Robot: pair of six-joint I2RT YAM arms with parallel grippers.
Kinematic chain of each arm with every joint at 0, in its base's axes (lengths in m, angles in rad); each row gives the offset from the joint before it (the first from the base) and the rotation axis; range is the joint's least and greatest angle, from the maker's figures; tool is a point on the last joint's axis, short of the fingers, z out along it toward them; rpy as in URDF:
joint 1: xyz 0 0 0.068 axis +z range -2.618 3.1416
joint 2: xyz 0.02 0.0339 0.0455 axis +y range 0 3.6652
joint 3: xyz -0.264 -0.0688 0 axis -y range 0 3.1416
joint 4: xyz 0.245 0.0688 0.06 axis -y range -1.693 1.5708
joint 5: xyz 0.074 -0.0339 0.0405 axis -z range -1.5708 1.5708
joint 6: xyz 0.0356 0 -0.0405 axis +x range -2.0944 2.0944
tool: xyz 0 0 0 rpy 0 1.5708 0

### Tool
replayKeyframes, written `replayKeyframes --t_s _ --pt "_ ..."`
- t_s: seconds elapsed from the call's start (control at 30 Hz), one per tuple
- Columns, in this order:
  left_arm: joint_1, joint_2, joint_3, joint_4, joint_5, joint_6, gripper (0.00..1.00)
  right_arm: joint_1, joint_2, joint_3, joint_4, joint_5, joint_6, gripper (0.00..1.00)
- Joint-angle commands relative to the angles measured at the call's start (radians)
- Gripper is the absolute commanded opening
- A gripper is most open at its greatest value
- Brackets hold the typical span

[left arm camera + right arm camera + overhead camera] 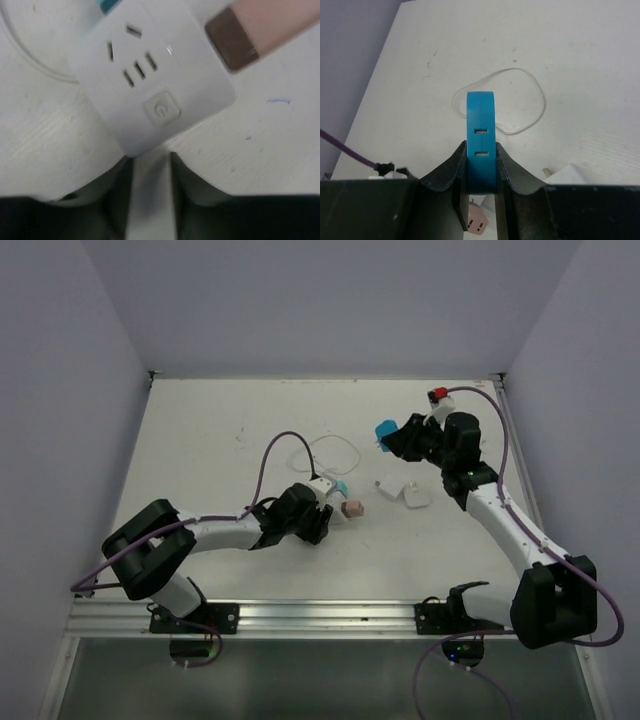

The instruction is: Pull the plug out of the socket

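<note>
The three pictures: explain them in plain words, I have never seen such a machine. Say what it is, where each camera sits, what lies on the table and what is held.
Two robot arms are bolted to a white table, each ending in a two-finger gripper. One picture looks down from above; the other two come from wrist cameras. The left gripper is closing on a white plastic cube-like socket, with a teal plug and a pale pink plug beside it. The right gripper pinches a blue plastic plug, apart from the socket. A thin white cable loop and two flat white square plugs lie on the table.
</note>
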State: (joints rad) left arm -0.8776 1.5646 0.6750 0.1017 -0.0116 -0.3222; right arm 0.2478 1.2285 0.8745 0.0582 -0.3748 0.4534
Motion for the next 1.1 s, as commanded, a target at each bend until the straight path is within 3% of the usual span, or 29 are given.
replayKeyframes --t_s 0.0,0.3,0.47,0.57,0.67,0.7,0.77,0.8,0.9,1.07 --pt "0.003 0.005 -0.038 -0.168 -0.053 -0.006 0.00 -0.097 -0.015 -0.041 -0.031 0.108 0.065 0.00" --pt "0.028 -0.055 -0.052 -0.166 -0.077 -0.021 0.00 -0.402 0.081 -0.150 0.047 0.065 0.250 0.00" --pt "0.040 -0.139 -0.077 -0.135 -0.080 -0.043 0.00 -0.438 0.189 -0.151 0.107 0.027 0.291 0.00" --pt "0.049 -0.184 -0.091 -0.119 -0.088 -0.064 0.06 -0.438 0.233 -0.141 0.115 0.005 0.294 0.08" --pt "0.054 -0.216 -0.091 -0.119 -0.096 -0.093 0.23 -0.443 0.290 -0.143 0.140 -0.024 0.306 0.20" --pt "0.054 -0.224 -0.088 -0.119 -0.097 -0.103 0.34 -0.443 0.304 -0.144 0.143 -0.029 0.312 0.29" --pt "0.054 -0.247 -0.084 -0.079 -0.099 -0.130 0.46 -0.444 0.309 -0.152 0.135 -0.024 0.314 0.39" --pt "0.052 -0.264 -0.083 -0.070 -0.103 -0.156 0.61 -0.444 0.298 -0.155 0.124 -0.016 0.311 0.48" --pt "0.052 -0.285 -0.074 -0.060 -0.116 -0.216 0.82 -0.444 0.263 -0.154 0.056 0.033 0.286 0.62" --pt "0.052 -0.295 -0.037 -0.079 -0.157 -0.441 0.99 -0.444 0.120 -0.126 -0.117 0.134 0.228 0.76"
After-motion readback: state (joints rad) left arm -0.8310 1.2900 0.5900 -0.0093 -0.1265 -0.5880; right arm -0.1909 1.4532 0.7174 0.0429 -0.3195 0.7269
